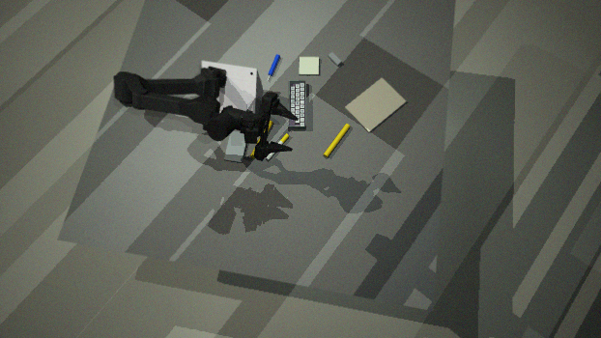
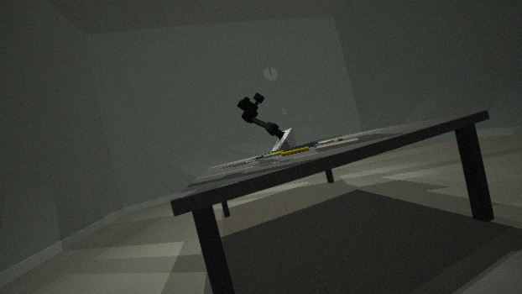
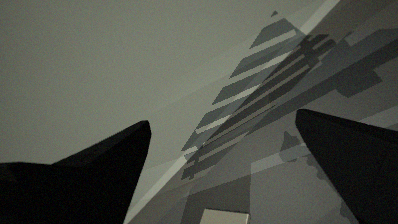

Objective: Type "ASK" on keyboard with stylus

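The keyboard [image 1: 297, 103] lies on the desk [image 1: 169, 212] [image 2: 336, 157], its keys facing up. A blue pen-like stick [image 1: 274, 64] with a thin pale tip lies beyond it. A white stick with a yellow end [image 1: 285, 139] lies near the keyboard, partly hidden by a finger. Which one is the stylus I cannot tell for sure. My gripper [image 1: 294, 133] [image 3: 221, 121] is wide open with nothing between its fingers. It is raised high above the desk, as the exterior view shows, and points outward.
A thick yellow stick [image 1: 336, 140] [image 2: 294, 151] lies right of the keyboard; another is partly under the gripper's outline. A beige book [image 1: 376, 104] [image 3: 225, 218], a pale green pad [image 1: 309, 66] and a small grey block [image 1: 335, 59] lie beyond. A white panel [image 1: 242, 79] stands by the arm.
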